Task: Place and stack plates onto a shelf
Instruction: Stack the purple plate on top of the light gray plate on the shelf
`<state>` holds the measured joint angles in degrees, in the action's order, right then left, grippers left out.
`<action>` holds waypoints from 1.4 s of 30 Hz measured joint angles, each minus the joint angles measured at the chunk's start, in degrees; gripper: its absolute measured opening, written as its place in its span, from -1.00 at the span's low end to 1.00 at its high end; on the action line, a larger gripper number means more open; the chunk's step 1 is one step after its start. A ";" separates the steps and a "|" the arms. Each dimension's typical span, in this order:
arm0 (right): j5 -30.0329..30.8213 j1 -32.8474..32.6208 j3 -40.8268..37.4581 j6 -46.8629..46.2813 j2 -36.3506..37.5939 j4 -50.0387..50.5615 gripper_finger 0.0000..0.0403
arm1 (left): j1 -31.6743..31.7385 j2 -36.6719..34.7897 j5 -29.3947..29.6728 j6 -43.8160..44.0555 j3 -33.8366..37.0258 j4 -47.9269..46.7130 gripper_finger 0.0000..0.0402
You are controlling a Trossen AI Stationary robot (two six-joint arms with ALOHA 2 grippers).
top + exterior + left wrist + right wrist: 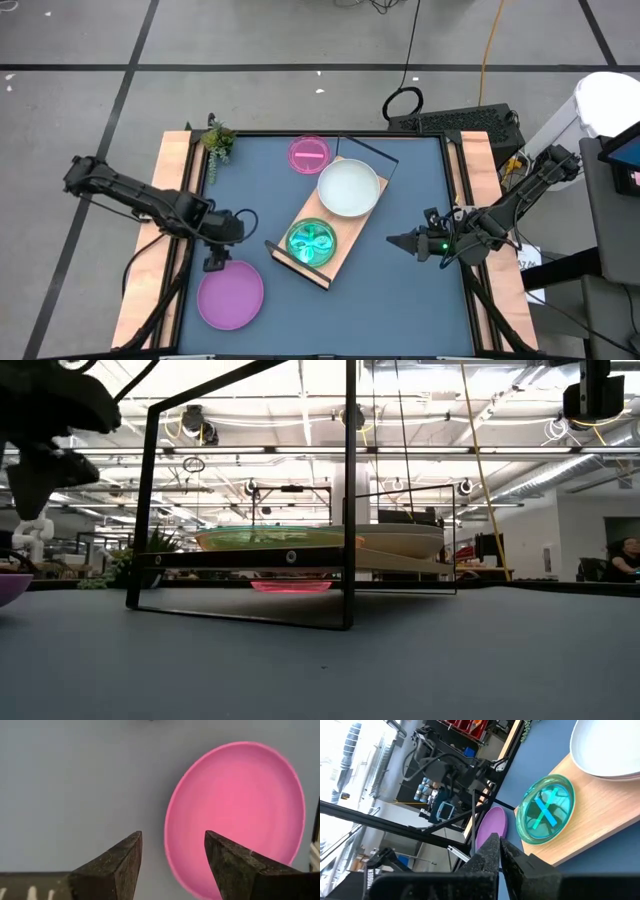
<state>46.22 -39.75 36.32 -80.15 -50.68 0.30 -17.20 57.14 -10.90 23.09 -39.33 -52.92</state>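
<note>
The shelf (335,232) lies slantwise mid-table, a light-wood board with black frame ends. A translucent green plate (311,242) rests on its near-left end and a pale white plate (348,188) on its far end. A translucent pink plate (309,153) lies on the table beyond the shelf. A purple plate (230,295) lies flat at the near left. My left gripper (172,855) hovers open above the purple plate's (235,815) rim, pointing steeply down, touching nothing. My right gripper (395,240) waits shut to the right of the shelf, nothing between its fingers (499,851).
A small potted plant (217,140) stands at the table's far-left corner. The shelf's upright black frame (345,490) rises at its ends. Bare blue table surface lies between the purple plate and the shelf and along the near edge.
</note>
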 joint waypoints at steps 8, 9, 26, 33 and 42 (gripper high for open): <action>0.00 0.00 0.00 -0.16 0.00 0.96 -1.00 | -4.10 0.93 0.95 8.29 5.62 5.84 0.10; 0.00 0.00 0.00 -0.16 0.00 1.01 -1.00 | -4.54 0.92 1.01 9.37 6.25 6.53 0.10; 0.00 0.02 0.00 -1.49 0.00 1.33 -1.00 | -9.54 1.38 4.88 18.22 15.02 16.28 -0.11; 0.00 0.00 0.00 -1.67 0.00 1.33 -1.00 | -9.93 1.36 4.72 16.79 16.86 16.67 -0.32; 0.00 0.00 0.00 -1.69 0.00 1.29 -1.00 | -9.88 1.29 4.97 18.00 18.10 17.11 -0.58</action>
<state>46.22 -39.75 36.32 -81.84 -50.68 1.58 -27.09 58.43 -5.93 41.09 -21.24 -35.81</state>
